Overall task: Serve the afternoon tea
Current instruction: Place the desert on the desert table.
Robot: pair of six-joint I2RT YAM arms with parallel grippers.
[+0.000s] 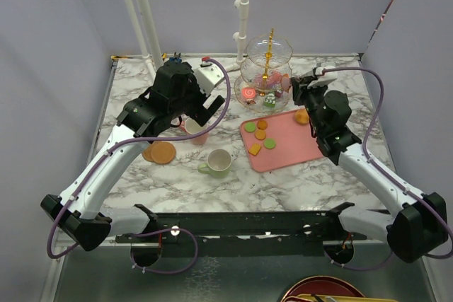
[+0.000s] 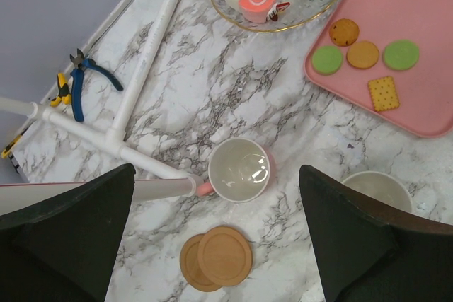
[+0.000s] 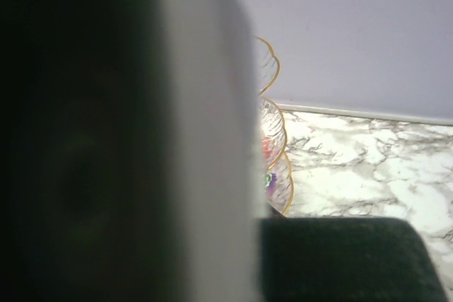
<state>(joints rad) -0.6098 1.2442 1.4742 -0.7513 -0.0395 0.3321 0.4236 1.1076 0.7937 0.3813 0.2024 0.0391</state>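
Left claw (image 2: 216, 169) apart over pink mug (image 2: 241, 170), white inside; right claw (image 1: 304, 104) unclear.

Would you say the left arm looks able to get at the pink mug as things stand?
Probably yes: the left hand hangs wide open right over the pink mug, which stands upright and uncovered; the coasters and the green mug sit apart from it.
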